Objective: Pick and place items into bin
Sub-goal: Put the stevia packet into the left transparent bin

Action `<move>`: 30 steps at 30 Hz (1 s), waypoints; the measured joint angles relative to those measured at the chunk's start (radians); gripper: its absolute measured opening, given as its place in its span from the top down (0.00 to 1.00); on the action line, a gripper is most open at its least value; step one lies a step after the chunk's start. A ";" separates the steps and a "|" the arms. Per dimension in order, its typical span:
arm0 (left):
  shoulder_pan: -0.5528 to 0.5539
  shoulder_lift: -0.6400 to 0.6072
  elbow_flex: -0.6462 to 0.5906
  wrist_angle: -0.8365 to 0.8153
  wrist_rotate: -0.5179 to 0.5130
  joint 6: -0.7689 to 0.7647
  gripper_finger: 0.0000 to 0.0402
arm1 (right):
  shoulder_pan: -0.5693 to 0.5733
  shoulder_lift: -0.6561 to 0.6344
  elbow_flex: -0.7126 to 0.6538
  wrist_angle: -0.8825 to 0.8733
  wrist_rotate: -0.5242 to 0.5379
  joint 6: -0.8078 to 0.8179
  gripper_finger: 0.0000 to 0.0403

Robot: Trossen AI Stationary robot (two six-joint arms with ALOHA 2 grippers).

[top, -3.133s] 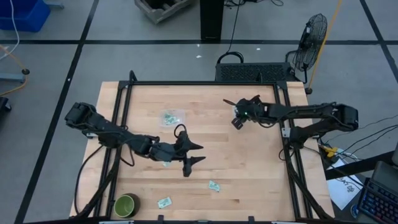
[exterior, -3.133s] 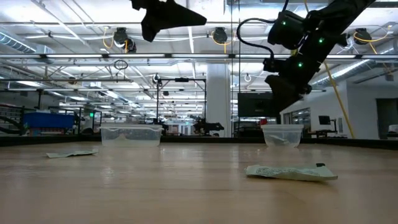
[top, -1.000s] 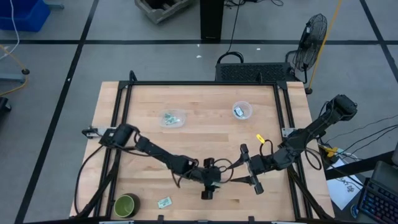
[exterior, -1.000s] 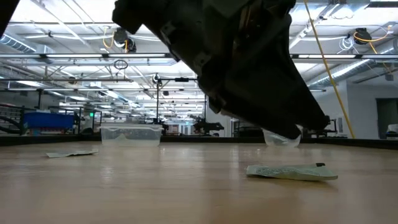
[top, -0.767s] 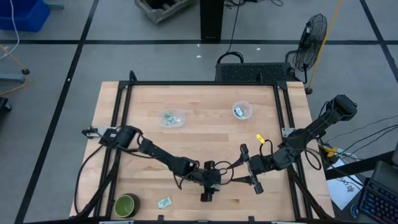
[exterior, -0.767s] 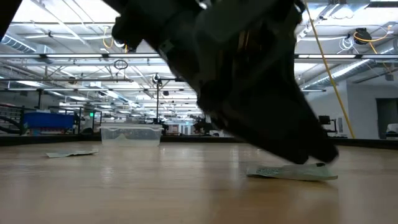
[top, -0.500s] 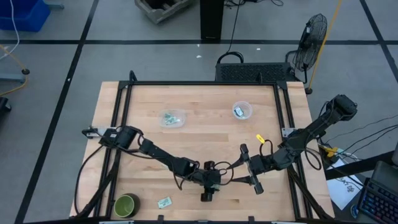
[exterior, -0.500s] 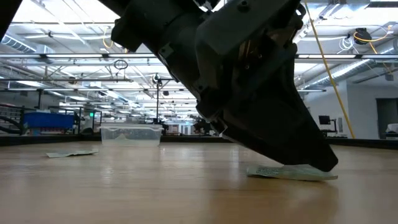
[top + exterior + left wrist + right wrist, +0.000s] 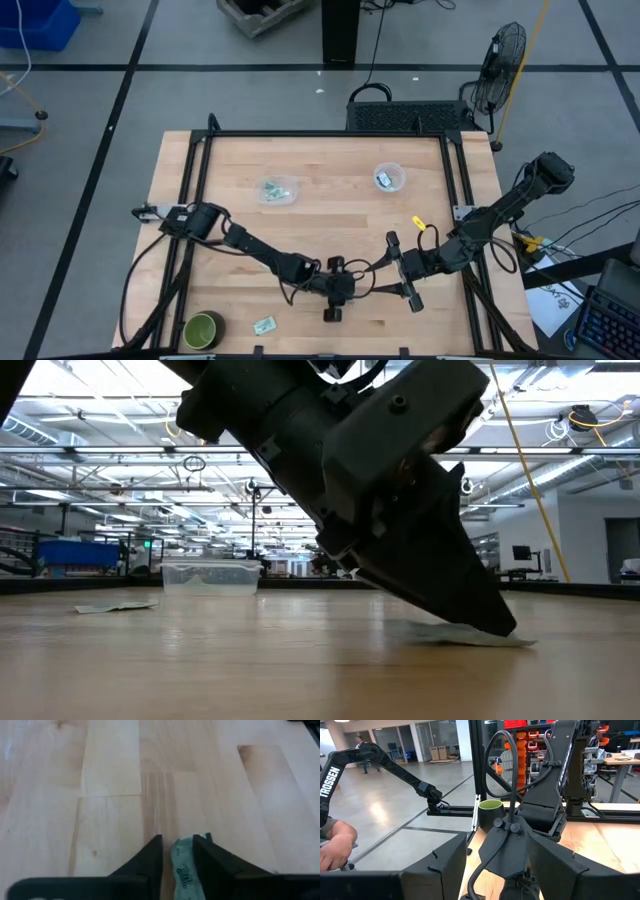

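Note:
One small pale green-and-white packet [image 9: 184, 875] lies on the wood near the table's front middle, between the fingers of my left gripper [image 9: 178, 840], which is still closing on it. In the high view that gripper [image 9: 334, 290] covers it. The low view shows the packet's end [image 9: 522, 641] sticking out past the fingertip. My right gripper [image 9: 403, 272] stands open just to the right, holding nothing. Another packet [image 9: 264, 324] lies flat near the front edge. A clear bin [image 9: 277, 189] with packets inside sits at the far left. My left gripper has the packet between its two fingers [image 9: 150, 862], one on each long side [image 9: 175, 867]. The fingers slant down from the table's left and lie along the packet. The packet rests on the wood and looks bowed up between them.
A dark green bowl [image 9: 203, 330] stands at the front left corner. A clear round tub [image 9: 389, 177] sits at the far right and a small yellow thing [image 9: 418, 222] lies right of centre. A person's hand [image 9: 335, 845] shows beyond the table.
My left gripper has sunk toward the table until its fingertips reach the packet, and its fingers have drawn in around it. The packet stays on the wood.

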 joint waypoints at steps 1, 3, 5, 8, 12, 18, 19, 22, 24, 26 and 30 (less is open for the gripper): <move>0.000 0.000 0.000 0.002 0.003 0.006 0.76 | 0.000 0.000 0.000 0.000 0.000 0.000 0.51; 0.001 0.000 0.000 0.003 0.004 0.011 0.81 | 0.000 0.000 0.000 0.000 0.000 0.000 0.51; 0.001 0.000 0.000 0.003 -0.007 0.011 0.86 | 0.000 0.000 0.000 0.000 -0.002 0.000 0.51; 0.004 0.000 -0.001 0.007 -0.007 0.014 0.91 | 0.000 0.000 0.000 0.000 -0.003 0.000 0.51; 0.013 -0.002 -0.001 -0.001 -0.002 0.015 0.98 | 0.000 0.000 0.000 0.000 -0.003 0.000 0.51; 0.027 -0.049 -0.002 -0.124 0.001 0.019 0.96 | 0.000 0.000 0.000 -0.001 -0.003 0.000 0.51; 0.028 -0.065 -0.004 -0.169 -0.004 0.018 0.96 | 0.000 0.000 0.000 -0.001 -0.003 0.000 0.51; 0.026 -0.114 -0.004 -0.261 -0.053 0.014 0.99 | 0.000 0.000 0.000 -0.008 -0.003 0.000 0.51; 0.017 -0.150 -0.004 -0.342 -0.098 0.012 0.98 | 0.000 0.000 0.000 -0.010 -0.004 0.001 0.51; 0.009 -0.176 -0.002 -0.392 -0.131 0.011 0.97 | 0.000 0.000 0.000 -0.015 -0.004 0.001 0.51; 0.002 -0.234 -0.003 -0.539 -0.240 -0.041 0.97 | 0.000 0.000 0.000 -0.015 -0.004 0.002 0.51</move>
